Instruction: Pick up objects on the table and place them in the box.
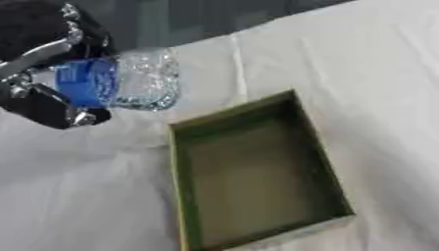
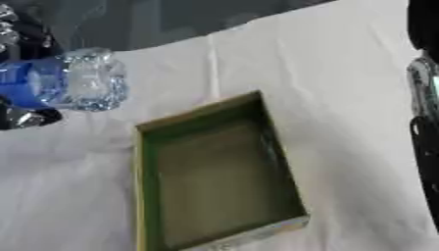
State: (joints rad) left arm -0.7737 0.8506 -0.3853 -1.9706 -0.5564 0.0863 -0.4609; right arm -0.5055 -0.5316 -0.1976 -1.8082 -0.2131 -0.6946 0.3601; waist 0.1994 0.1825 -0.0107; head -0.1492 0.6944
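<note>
Left hand [image 1: 47, 63] sits at the upper left, its fingers [image 1: 51, 110] curled around 1 clear plastic bottle [image 1: 129, 78] with a blue label [image 1: 85, 82]. The bottle lies roughly horizontal, long axis running left to right, its clear end pointing right, toward the far left corner of the box [image 1: 184, 196]. The bottle is held above the white-covered bench [image 1: 369, 73], just beyond the box. The green-walled box is open and holds nothing visible. A black and silver arm [image 2: 425, 108] shows at the right edge of the right eye view; its fingers cannot be seen.
</note>
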